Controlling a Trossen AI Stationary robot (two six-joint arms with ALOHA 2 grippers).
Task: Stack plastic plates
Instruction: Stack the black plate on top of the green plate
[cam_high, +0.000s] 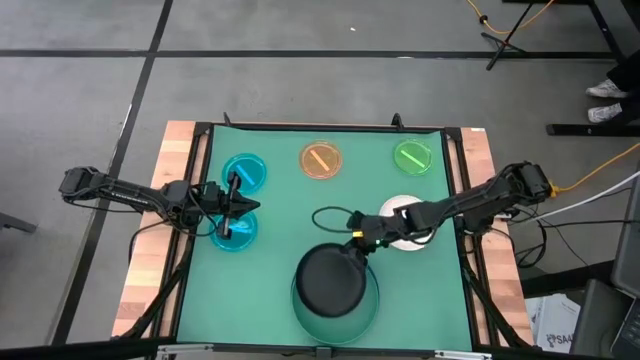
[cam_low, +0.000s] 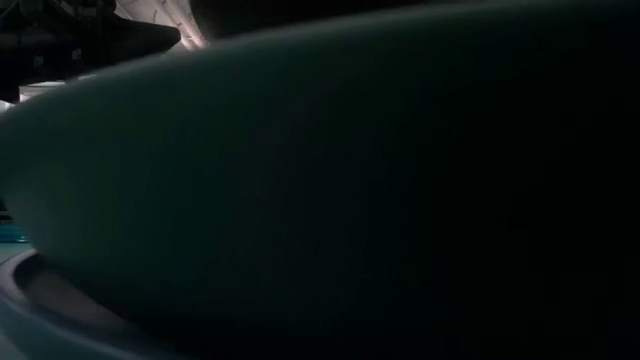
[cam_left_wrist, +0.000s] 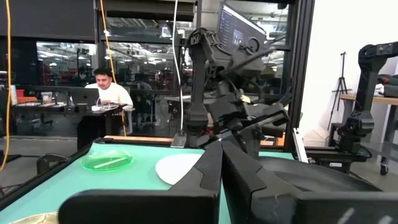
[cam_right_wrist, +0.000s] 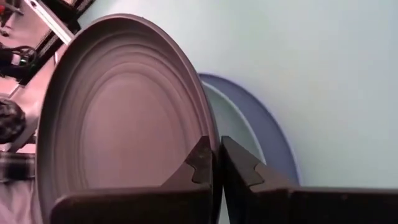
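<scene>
My right gripper (cam_high: 358, 238) is shut on a black plate (cam_high: 333, 278), which it holds over a large blue plate (cam_high: 335, 328) at the mat's near middle. That blue plate (cam_right_wrist: 261, 124) also shows behind the black one in the right wrist view. A white plate (cam_high: 402, 212) lies flat under my right arm. At the far edge lie an orange plate (cam_high: 321, 160) and a light green plate (cam_high: 412, 156). Two cyan plates (cam_high: 243, 170) (cam_high: 235, 232) lie at the left. My left gripper (cam_high: 236, 205) hangs shut above them, touching nothing. My right gripper pinches the black plate's rim (cam_right_wrist: 208, 134) at its far edge, one finger on the hollow inner face and one on the underside. The fingers slant down from the table's far right. The plate is tilted above the blue plate; whether its low edge touches it, I cannot tell.
The black plate's underside (cam_low: 330, 190) fills the low view, with the blue plate's rim (cam_low: 30, 300) below it. The green mat (cam_high: 270, 270) lies between wooden side strips (cam_high: 150, 260). Beyond the table a person (cam_left_wrist: 106, 93) sits at a desk.
</scene>
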